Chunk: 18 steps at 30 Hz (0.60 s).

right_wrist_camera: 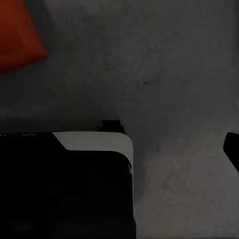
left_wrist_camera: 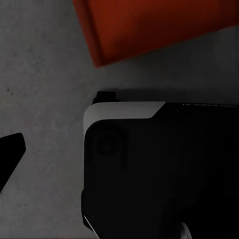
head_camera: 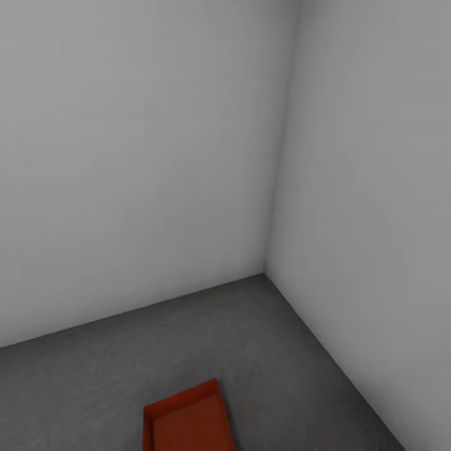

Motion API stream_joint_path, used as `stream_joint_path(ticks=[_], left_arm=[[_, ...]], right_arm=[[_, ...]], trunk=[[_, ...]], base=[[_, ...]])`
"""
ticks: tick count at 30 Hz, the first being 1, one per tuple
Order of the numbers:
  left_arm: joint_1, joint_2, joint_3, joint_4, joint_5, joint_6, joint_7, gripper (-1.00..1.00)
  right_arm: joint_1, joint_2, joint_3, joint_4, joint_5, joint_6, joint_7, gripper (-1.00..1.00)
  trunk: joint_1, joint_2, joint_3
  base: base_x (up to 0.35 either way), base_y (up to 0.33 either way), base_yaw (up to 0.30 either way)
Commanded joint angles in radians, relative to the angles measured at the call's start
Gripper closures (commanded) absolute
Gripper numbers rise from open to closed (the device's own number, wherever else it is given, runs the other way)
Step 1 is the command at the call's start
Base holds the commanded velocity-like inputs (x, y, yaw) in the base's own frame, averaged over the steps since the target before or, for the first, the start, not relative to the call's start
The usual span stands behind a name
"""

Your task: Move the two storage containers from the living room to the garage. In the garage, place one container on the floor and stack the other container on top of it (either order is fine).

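storage container (head_camera: 188, 423) cropped by lower edge

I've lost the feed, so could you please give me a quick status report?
Orange-red container sits on the grey concrete floor near the wall corner. Tool states can't be told. Nothing blocking.

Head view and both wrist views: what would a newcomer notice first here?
First, the orange-red bin lying on the dark grey floor at the lower edge of the head view, open side up. Behind it, two bare pale walls meet in a corner. In both wrist views, a corner of the bin lies on the floor beside the robot's black base.
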Motion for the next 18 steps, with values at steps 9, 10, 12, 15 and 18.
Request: stream_joint_path(ticks=[9, 10, 12, 15, 18], left_arm=[[0.0, 0.0, -0.001, -0.001, 0.005, 0.001, 0.003, -1.0], [0.0, 0.0, -0.001, -0.001, 0.005, 0.001, 0.003, -1.0], [0.0, 0.0, -0.001, -0.001, 0.005, 0.001, 0.003, -1.0], [0.0, 0.0, -0.001, -0.001, 0.005, 0.001, 0.003, -1.0], [0.0, 0.0, -0.001, -0.001, 0.005, 0.001, 0.003, -1.0]], right_arm=[[-0.002, 0.003, -0.007, 0.003, 0.009, -0.022, -0.004, -1.0], [-0.002, 0.003, -0.007, 0.003, 0.009, -0.023, -0.004, -1.0], [-0.002, 0.003, -0.007, 0.003, 0.009, -0.024, -0.004, -1.0], [-0.002, 0.001, -0.007, 0.003, 0.01, -0.024, -0.004, -1.0], [-0.002, -0.002, -0.007, 0.003, 0.01, -0.024, -0.004, -1.0]], trunk=[[0.0, -0.002, -0.002], [0.0, -0.002, -0.002], [0.0, -0.002, -0.002], [0.0, -0.002, -0.002], [0.0, -0.002, -0.002]], base=[[0.0, 0.0, -0.285], [0.0, 0.0, -0.286], [0.0, 0.0, -0.286], [0.0, 0.0, -0.286], [0.0, 0.0, -0.285]])
